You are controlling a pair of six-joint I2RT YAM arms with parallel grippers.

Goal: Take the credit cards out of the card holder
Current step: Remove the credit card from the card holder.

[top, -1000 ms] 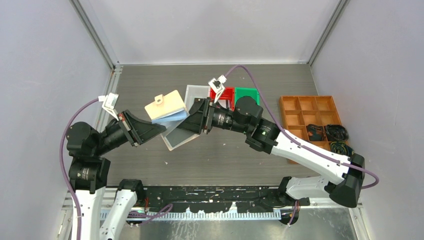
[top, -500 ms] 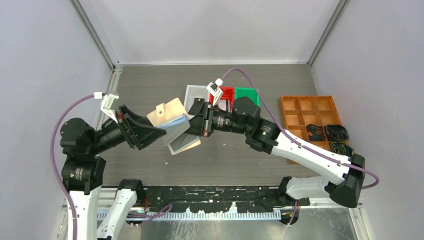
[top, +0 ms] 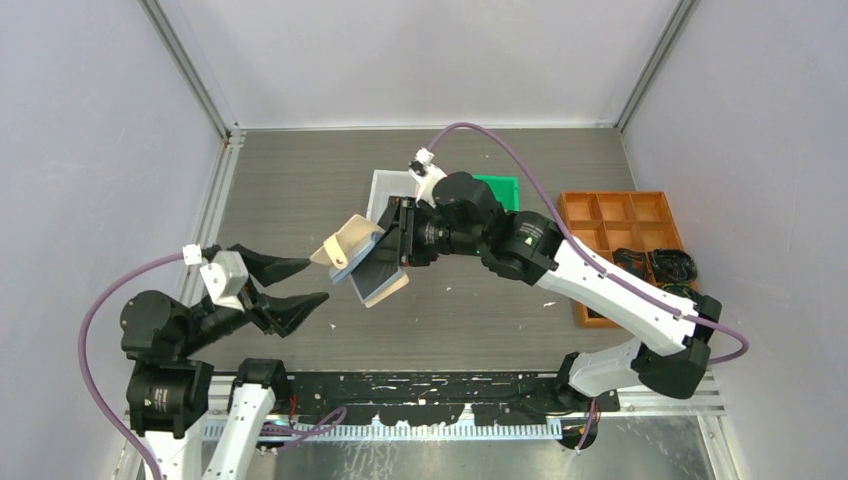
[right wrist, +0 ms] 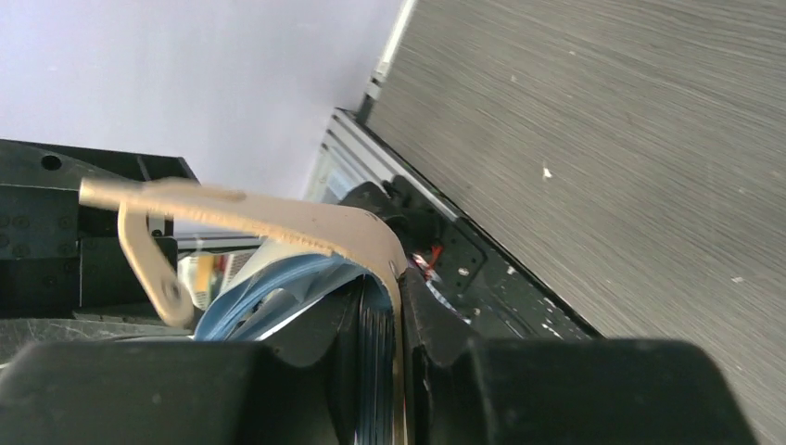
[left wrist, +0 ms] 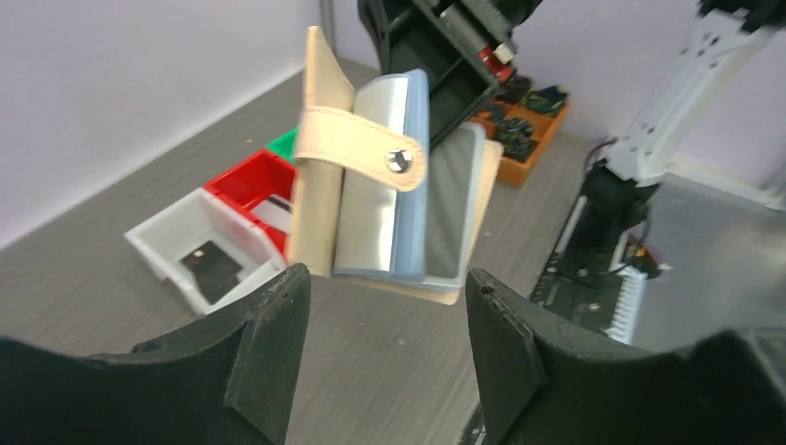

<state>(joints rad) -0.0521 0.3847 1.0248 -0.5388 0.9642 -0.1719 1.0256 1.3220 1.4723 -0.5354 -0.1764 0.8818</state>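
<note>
Nearest the bases, the left end effector (top: 315, 281) has its fingers (left wrist: 255, 357) spread wide apart with nothing between them. It sits just on the near-left side of the card holder (top: 358, 256) without touching it.

In the left wrist view the card holder (left wrist: 380, 209) stands upright just beyond those fingertips, raised off the worktop (top: 300, 190). Its tan snap tab (left wrist: 361, 148) crosses the front and pale blue sleeves (left wrist: 394, 185) fan out beside it. A dark flat panel (left wrist: 452, 209) shows among the sleeves; whether it is a card cannot be told.

On the far-right side of the card holder, the right end effector (top: 397, 240) is clamped on its spine. The right wrist view shows the dark fingers (right wrist: 445, 329) pinching the tan cover (right wrist: 278, 215), but the sleeve contents are hidden there.

Beyond the card holder lies a white bin (top: 384, 185), partly covered by the arm. A red bin (left wrist: 248, 185) shows only from the left wrist. A green bin (top: 500, 186) and an orange tray (top: 620, 215) sit to its far right. The small dark items in the tray are unclear.
</note>
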